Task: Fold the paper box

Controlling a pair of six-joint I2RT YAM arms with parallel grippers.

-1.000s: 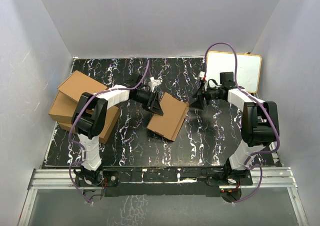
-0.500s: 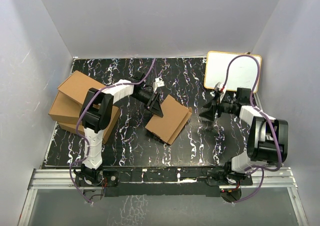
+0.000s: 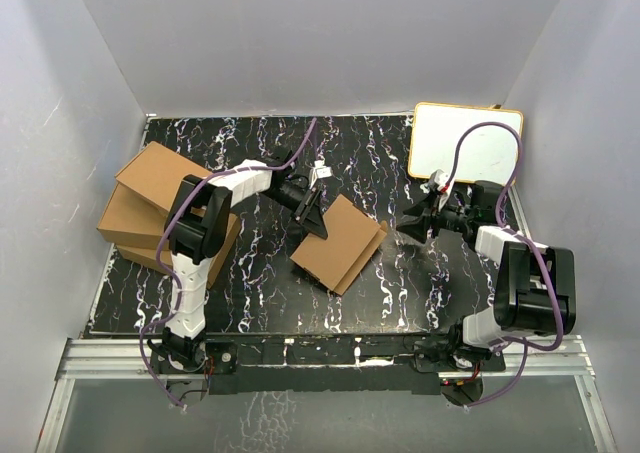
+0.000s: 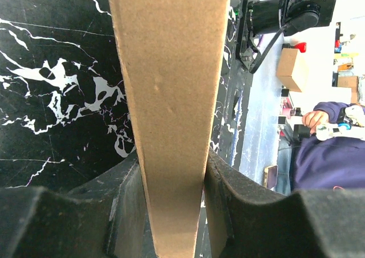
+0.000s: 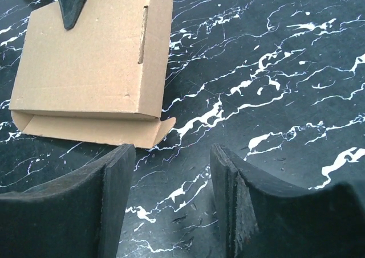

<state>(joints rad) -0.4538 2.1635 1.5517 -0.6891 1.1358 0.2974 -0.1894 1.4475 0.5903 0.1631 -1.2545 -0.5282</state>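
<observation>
Top external view: the paper box (image 3: 340, 245) lies flat, near-left of the white board (image 3: 470, 148), long axis pointing toward it. Left gripper (image 3: 312, 218) clamps its edge; right gripper (image 3: 411, 221), nearer the board, stands open, empty.

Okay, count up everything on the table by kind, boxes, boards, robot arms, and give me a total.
Mailer box: 1
Piled boxes: 3, it seems
Board: 1
Arms: 2
Total: 7
</observation>
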